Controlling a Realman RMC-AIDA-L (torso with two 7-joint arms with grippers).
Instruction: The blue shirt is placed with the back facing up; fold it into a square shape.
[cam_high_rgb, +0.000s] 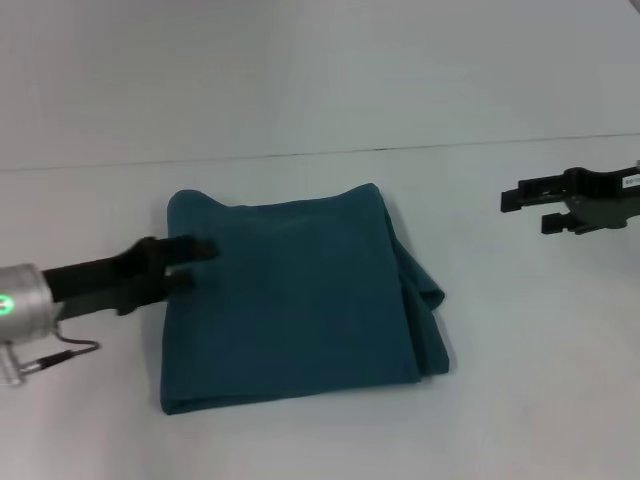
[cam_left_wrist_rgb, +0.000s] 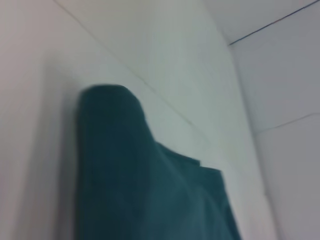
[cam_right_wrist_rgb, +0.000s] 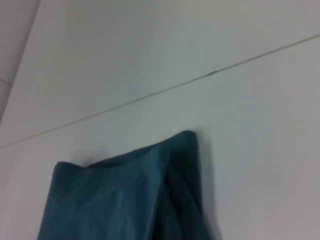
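From my head camera, the blue shirt (cam_high_rgb: 295, 300) lies on the white table (cam_high_rgb: 520, 400) in front of me, already gathered into a roughly square stack of several layers, plain side up. Its right edge is untidy: a loose flap sticks out past the main block there. My left gripper (cam_high_rgb: 195, 265) sits at the shirt's left edge, near the far corner, its two dark fingers a little apart with one lying over the cloth; I cannot make out whether any fabric is pinched between them. My right gripper (cam_high_rgb: 530, 210) hangs well off to the right, clear of the shirt, jaws apart and holding nothing.

In my left wrist view, the blue shirt (cam_left_wrist_rgb: 130, 190) fills the lower part as a soft rounded fold, with stepped layer edges showing behind it. My own fingers do not appear here.

In my right wrist view, I see the shirt's (cam_right_wrist_rgb: 120, 195) far right corner, a fold peaking upward and darker layers tucked below it.

I judge this cloth light, limp and easily shifted: it will sag and slide over itself, and the layers can drag apart if I pull on one only. The best hold seems to be at a corner or folded edge, pinching all layers together. The stray right flap would need tucking under for a clean square.
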